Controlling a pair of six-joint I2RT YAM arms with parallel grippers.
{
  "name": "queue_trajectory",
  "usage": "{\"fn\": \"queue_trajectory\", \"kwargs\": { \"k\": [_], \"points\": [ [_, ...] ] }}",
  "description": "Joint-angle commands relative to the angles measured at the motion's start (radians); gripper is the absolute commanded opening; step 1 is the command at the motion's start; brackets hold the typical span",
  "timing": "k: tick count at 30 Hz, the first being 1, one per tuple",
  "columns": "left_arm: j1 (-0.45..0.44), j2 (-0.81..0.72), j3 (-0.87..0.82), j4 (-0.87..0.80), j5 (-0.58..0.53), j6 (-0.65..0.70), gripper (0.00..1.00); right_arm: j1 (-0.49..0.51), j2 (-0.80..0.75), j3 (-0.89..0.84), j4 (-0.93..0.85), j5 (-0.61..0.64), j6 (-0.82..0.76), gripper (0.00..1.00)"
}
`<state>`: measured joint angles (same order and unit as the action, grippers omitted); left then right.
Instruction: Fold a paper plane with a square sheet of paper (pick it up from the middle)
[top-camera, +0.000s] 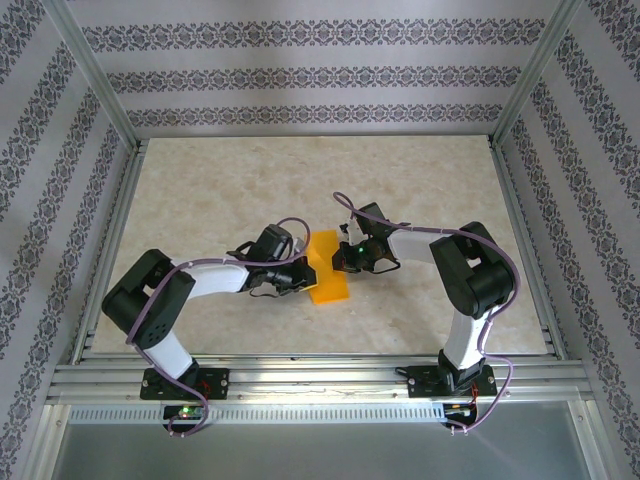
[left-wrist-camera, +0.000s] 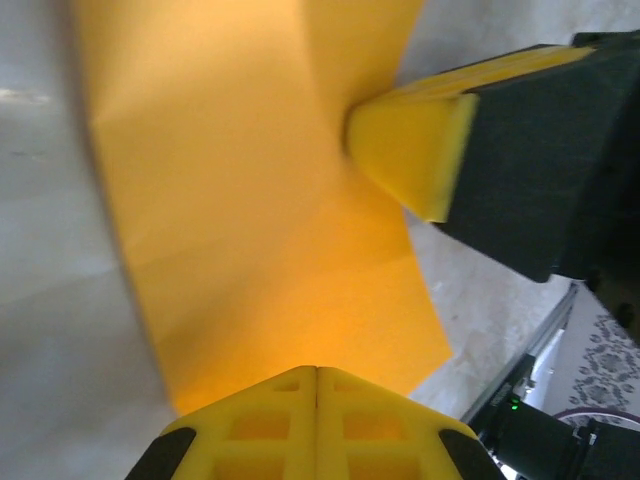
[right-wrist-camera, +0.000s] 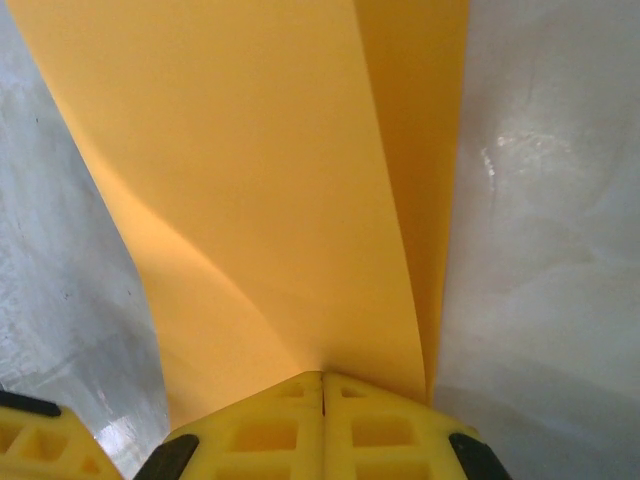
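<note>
Between the two grippers, the square sheet of paper (top-camera: 328, 268) is sitting partly lifted off the table (top-camera: 200, 200), bowing upward rather than lying flat. At its right side, the right gripper (top-camera: 343, 258) is pinching it. Seen from the right wrist, the fingers (right-wrist-camera: 260, 435) are meeting in a tight seam, and the orange sheet is funnelling straight into that seam and curving away ahead of the tips. At the opposite side, the left gripper (top-camera: 298, 277) is holding its fingers (left-wrist-camera: 260, 425) pressed together too. From the left wrist, the paper's near edge is running right up to the closed tips, but I cannot tell whether they are actually nipping it. Ahead and to the right of those tips, one right-gripper finger is touching the sheet's far side.
</note>
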<state>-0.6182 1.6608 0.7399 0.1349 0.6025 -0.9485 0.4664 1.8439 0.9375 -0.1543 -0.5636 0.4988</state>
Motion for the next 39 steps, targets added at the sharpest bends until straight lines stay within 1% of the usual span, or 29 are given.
{"fn": "queue_trajectory", "kwargs": {
  "k": [1,6,10,13,16,18,22,25,28,30,34,39],
  "points": [
    [-0.029,0.042,0.007,0.104,0.030,-0.060,0.00,-0.011,0.053,-0.059,-0.148,0.146,0.007,0.00],
    [-0.037,0.073,-0.041,0.121,0.011,-0.071,0.00,-0.011,0.051,-0.067,-0.149,0.148,0.004,0.00],
    [-0.038,0.075,-0.082,0.084,0.000,-0.044,0.00,-0.011,0.052,-0.068,-0.147,0.150,0.001,0.00],
    [-0.047,0.050,-0.124,0.037,-0.013,-0.030,0.00,-0.011,0.047,-0.070,-0.147,0.154,0.003,0.00],
    [-0.058,0.004,-0.185,0.036,-0.024,-0.035,0.00,-0.012,0.043,-0.067,-0.146,0.154,0.006,0.00],
    [-0.060,-0.013,-0.197,0.018,-0.025,-0.027,0.00,-0.012,0.039,-0.066,-0.146,0.158,0.007,0.00],
    [-0.075,-0.059,-0.169,-0.012,-0.031,-0.019,0.00,-0.012,0.038,-0.064,-0.154,0.154,-0.001,0.00],
    [-0.082,-0.100,-0.138,-0.007,-0.046,-0.041,0.00,-0.012,0.040,-0.067,-0.154,0.153,-0.002,0.00],
    [-0.086,-0.129,-0.134,0.077,-0.036,-0.099,0.00,-0.012,0.035,-0.066,-0.153,0.151,-0.001,0.00],
    [-0.086,-0.137,-0.124,0.092,-0.042,-0.111,0.00,-0.012,0.035,-0.065,-0.156,0.152,-0.002,0.00],
    [-0.085,-0.090,-0.063,0.030,-0.074,-0.057,0.00,-0.012,0.037,-0.063,-0.156,0.149,0.000,0.00],
    [-0.085,0.015,-0.033,0.042,-0.066,-0.031,0.00,-0.011,0.036,-0.063,-0.154,0.148,0.001,0.00]
  ]
}}
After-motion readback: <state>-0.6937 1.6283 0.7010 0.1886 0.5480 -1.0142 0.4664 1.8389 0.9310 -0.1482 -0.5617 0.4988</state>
